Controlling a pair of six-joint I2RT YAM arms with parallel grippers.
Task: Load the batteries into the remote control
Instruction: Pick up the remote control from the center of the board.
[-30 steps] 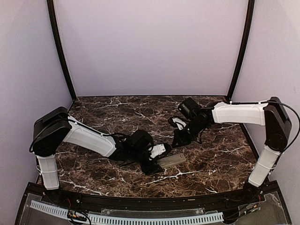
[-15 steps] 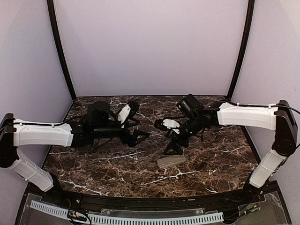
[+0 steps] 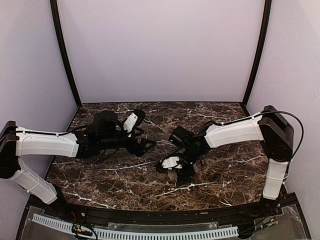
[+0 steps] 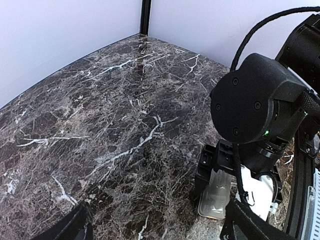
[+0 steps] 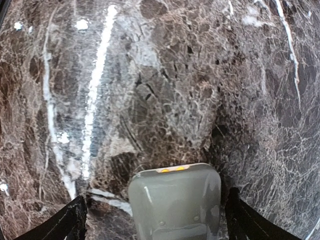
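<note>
Remote control (image 5: 175, 200) lay flat on table (image 3: 115, 170), near front centre, btwn the wide-spread fingers of the R end effector (image 5: 155, 196), released, not gripping. L end effector (image 4: 157, 222) also released, above table, well apart.

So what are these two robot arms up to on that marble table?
They're meant to load batteries into a remote control. The right end effector sits low over it, jaws open on either side, not gripping. It lies grey side up on the marble table. The left end effector hangs open off to the side, holding nothing. No batteries are in view.
</note>
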